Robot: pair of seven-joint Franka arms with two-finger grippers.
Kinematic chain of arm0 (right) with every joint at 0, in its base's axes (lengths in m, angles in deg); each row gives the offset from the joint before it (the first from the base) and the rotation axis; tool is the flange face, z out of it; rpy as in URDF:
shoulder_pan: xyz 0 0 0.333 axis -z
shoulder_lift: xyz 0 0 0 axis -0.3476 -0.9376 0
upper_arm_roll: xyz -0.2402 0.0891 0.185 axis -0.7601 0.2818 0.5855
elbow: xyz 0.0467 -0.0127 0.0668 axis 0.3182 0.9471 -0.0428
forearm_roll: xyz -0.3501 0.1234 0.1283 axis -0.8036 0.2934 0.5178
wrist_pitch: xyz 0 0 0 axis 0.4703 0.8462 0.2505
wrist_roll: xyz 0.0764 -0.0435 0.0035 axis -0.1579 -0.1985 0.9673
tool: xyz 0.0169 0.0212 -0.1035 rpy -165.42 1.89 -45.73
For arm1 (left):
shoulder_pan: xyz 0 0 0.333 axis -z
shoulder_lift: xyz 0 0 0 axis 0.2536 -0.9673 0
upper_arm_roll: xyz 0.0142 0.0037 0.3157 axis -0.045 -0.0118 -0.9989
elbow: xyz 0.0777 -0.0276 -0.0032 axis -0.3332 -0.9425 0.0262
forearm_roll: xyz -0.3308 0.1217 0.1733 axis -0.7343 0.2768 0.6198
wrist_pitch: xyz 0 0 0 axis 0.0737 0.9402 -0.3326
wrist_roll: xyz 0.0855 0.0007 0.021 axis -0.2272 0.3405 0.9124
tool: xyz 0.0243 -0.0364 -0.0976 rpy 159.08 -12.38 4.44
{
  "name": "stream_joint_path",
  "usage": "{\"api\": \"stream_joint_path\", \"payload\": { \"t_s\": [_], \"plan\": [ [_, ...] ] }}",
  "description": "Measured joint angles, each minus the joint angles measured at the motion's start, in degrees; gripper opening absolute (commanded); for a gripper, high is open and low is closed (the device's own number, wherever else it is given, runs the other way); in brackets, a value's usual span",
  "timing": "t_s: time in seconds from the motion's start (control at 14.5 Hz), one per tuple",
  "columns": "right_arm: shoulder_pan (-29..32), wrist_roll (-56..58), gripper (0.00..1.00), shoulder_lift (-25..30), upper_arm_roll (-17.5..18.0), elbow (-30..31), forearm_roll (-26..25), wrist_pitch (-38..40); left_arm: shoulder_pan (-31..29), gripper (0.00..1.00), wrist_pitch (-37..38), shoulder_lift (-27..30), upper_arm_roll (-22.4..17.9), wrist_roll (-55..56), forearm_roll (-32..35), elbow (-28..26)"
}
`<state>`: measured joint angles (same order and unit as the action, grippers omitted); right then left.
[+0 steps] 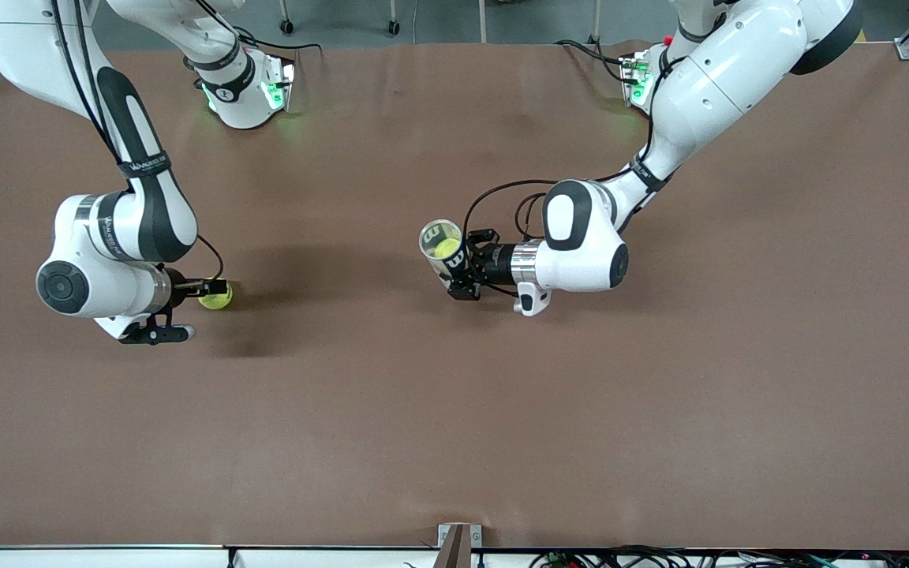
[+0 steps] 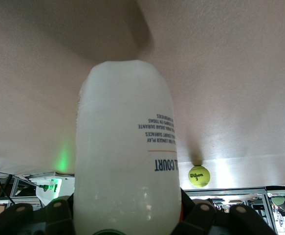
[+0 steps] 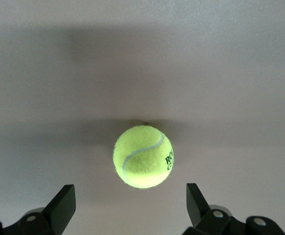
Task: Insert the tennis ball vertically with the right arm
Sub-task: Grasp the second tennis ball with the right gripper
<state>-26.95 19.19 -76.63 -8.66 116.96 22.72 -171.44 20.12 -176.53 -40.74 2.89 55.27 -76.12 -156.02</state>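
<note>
A yellow-green tennis ball (image 1: pixel 218 297) lies on the brown table toward the right arm's end. It also shows in the right wrist view (image 3: pixel 143 156). My right gripper (image 1: pixel 208 287) (image 3: pixel 130 208) is above it and open. Its fingertips (image 3: pixel 64 203) stand wide apart and the ball lies just ahead of them, untouched. My left gripper (image 1: pixel 461 267) (image 2: pixel 127 218) is shut on a clear plastic ball can (image 1: pixel 440 239) (image 2: pixel 125 156) near the table's middle, mouth tilted up. A second ball (image 1: pixel 446 248) sits inside the can. The loose ball also shows small in the left wrist view (image 2: pixel 199 176).
The brown table (image 1: pixel 454 426) is bare nearer to the front camera. Both arm bases with green lights (image 1: pixel 273 93) (image 1: pixel 637 83) stand along the table's top edge. A small metal bracket (image 1: pixel 458 536) sits at the front edge.
</note>
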Motion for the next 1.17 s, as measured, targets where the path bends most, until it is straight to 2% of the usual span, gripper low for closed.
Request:
{"api": "stream_joint_path", "payload": {
  "t_s": [0.28, 0.62, 1.17],
  "plan": [
    [0.0, 0.0, 1.0, 0.0, 0.0, 0.6, 0.0, -0.9, -0.1, 0.64, 0.2, 0.0, 0.1, -0.1, 0.0, -0.1],
    [0.0, 0.2, 1.0, -0.1, 0.1, 5.4, 0.0, -7.1, 0.0, 0.64, 0.2, 0.0, 0.2, -0.2, 0.0, -0.2],
    [0.0, 0.3, 1.0, -2.0, 0.1, 6.0, -0.2, -10.2, 0.2, 0.64, 0.2, 0.0, 0.2, -0.2, 0.0, -0.2]
  ]
}}
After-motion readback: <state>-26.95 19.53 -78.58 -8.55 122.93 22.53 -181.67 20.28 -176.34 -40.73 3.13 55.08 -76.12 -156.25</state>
